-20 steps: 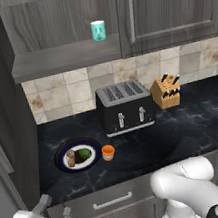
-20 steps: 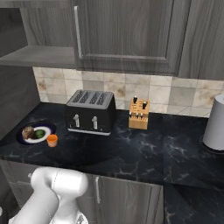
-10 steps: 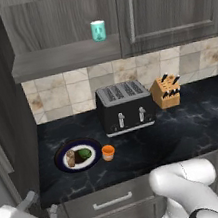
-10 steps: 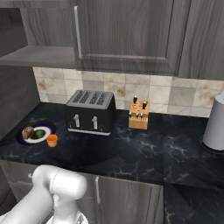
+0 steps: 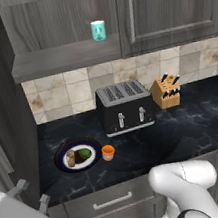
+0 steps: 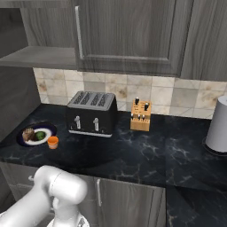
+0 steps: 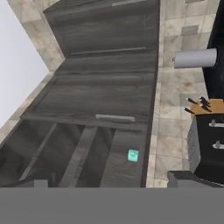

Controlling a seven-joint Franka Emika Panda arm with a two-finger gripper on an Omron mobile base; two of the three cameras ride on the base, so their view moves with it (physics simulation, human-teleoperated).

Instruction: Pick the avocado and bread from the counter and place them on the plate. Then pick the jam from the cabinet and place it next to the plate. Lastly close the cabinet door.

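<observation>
End effector (image 5: pixel 32 193) sits low at 8 o'clock in the left base view, off the tabletop's (image 5: pixel 186 133) front edge; whether its fingers are spread or closed cannot be told. Plate (image 5: pixel 61 157) holds the bread (image 5: pixel 71 158) and the avocado (image 5: pixel 85 154), side by side. Jam (image 5: pixel 108 153) stands just beside the plate at its 3 o'clock. Toaster (image 5: pixel 124 107) stands behind. Teal cup (image 5: pixel 98 30) stands on the open cabinet (image 5: pixel 66 57) shelf.
</observation>
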